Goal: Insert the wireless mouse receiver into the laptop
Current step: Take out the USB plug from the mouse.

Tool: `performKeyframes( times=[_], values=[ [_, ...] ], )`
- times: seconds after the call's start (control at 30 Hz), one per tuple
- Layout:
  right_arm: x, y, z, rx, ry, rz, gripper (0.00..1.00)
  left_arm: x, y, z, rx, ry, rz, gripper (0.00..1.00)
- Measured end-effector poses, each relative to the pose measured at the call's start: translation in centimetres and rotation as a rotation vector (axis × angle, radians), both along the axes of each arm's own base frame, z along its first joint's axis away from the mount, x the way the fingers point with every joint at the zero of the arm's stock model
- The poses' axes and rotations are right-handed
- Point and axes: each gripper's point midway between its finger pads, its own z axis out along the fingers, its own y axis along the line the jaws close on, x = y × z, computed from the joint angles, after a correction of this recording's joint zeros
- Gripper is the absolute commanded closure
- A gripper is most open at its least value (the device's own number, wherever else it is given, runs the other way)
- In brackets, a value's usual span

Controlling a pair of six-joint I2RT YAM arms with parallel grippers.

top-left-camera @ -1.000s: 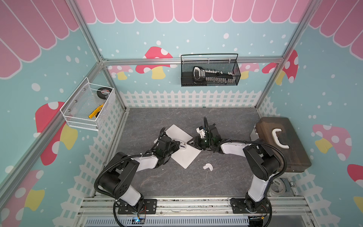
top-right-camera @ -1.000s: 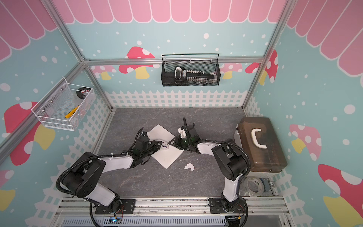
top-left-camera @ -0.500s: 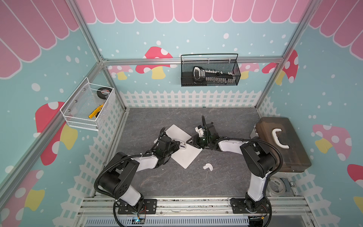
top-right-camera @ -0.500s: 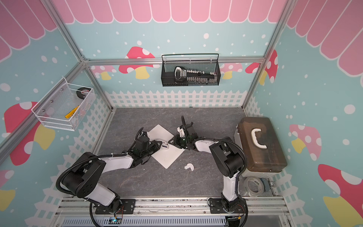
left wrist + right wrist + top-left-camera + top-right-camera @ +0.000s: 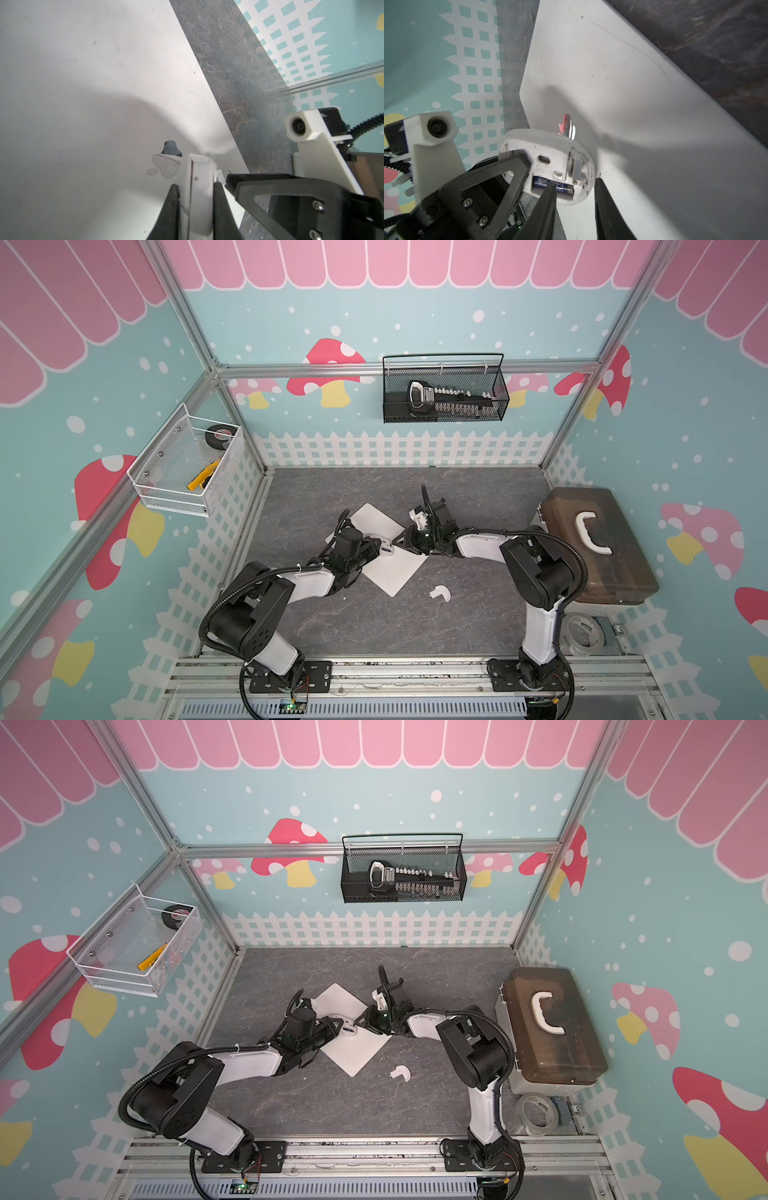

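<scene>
Dark grey marbled tabletop (image 5: 374,626) inside pastel mushroom-papered walls. At its middle in both top views, closed and turned corner-on, the laptop (image 5: 395,572), apple logo up. Over the lid, 2 arms meeting nose to nose. Pressed tight on the white mouse (image 5: 199,172), the left gripper (image 5: 196,185), holding it edge-on by the logo, open underside turned toward the right arm. At that underside, the right gripper (image 5: 574,181), jaws spread and pinching nothing, 1 finger (image 5: 548,199) across the blue battery (image 5: 539,181), the other just off the mouse's rim. Lodged in a slot of the mouse's underside beside the battery, the wireless mouse receiver (image 5: 576,168), apparently untouched, though hard to judge at this angle. On the tabletop near the laptop, apart from it, the white curved cover piece (image 5: 440,593). Against the right wall, a brown toolbox (image 5: 598,543).
</scene>
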Motion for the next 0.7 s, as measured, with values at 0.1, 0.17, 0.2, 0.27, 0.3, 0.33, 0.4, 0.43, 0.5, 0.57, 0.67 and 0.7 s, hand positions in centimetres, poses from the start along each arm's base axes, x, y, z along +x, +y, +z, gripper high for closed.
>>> performKeyframes(
  times=[0.1,0.17,0.2,0.27,0.3,0.33,0.4,0.43,0.5,0.57,0.67,0.7],
  values=[
    [0.2,0.3,0.1,0.001,-0.007,0.006,0.72,0.0,0.0,0.0,0.001,-0.001,-0.001,1.0],
    [0.2,0.4,0.0,-0.001,-0.006,0.008,0.73,0.0,0.0,0.0,0.001,-0.001,-0.001,1.0],
    [0.2,0.4,-0.2,-0.004,-0.002,0.009,0.74,0.0,0.0,0.0,0.001,-0.001,-0.001,1.0],
    [0.2,0.4,-0.4,-0.01,0.005,0.01,0.75,0.0,0.0,0.0,0.001,-0.001,-0.001,1.0],
    [0.2,0.4,-0.5,-0.013,0.006,0.011,0.75,0.0,0.0,0.0,0.001,-0.001,-0.001,1.0],
    [0.3,0.4,-0.5,-0.015,0.007,0.012,0.75,0.0,0.0,0.0,0.001,-0.001,-0.001,1.0],
    [0.3,0.5,-0.5,-0.018,0.008,0.014,0.75,0.0,0.0,0.0,0.001,-0.001,-0.001,1.0],
    [0.3,0.5,-0.4,-0.018,0.005,0.015,0.76,0.0,0.0,0.0,0.001,-0.001,-0.001,1.0],
    [0.4,0.7,-0.2,-0.016,-0.002,0.02,0.76,0.0,0.0,0.0,0.001,-0.001,-0.001,1.0],
    [0.4,0.9,0.0,-0.014,-0.005,0.023,0.77,0.0,0.0,0.0,0.001,-0.001,-0.001,1.0],
    [0.5,1.2,-0.2,-0.015,-0.003,0.027,0.78,0.0,0.0,0.0,0.001,-0.001,-0.001,1.0],
    [0.4,1.2,-0.4,-0.018,0.001,0.027,0.79,0.0,0.0,0.0,0.001,-0.001,-0.001,1.0]
  ],
)
